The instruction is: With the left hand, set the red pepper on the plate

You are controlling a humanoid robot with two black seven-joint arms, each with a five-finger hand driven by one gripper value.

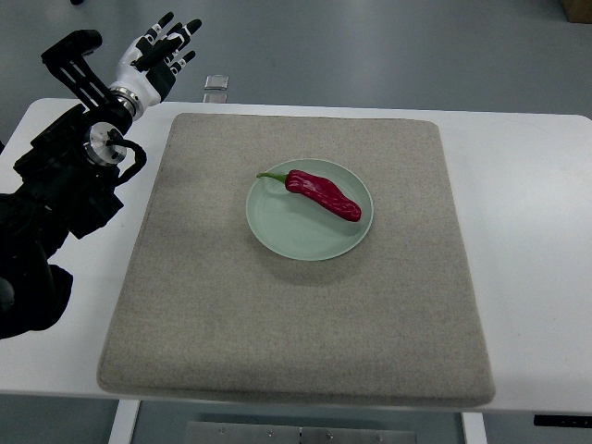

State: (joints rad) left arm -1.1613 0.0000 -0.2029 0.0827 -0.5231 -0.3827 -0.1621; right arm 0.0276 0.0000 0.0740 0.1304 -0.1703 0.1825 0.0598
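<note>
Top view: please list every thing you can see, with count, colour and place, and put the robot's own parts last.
Pepper: one, red with a green stem, lying on the plate.
Plate: one, pale green, near the middle of the mat.
Mat: one, grey-beige, covering most of the table.
Table: one, white, under the mat.
Small clear object: one, at the table's far edge; too small to identify.
Left arm: one, black, at the left edge.
Left hand: one, white and black, fingers spread, empty, raised beyond the table's far left corner.
</note>
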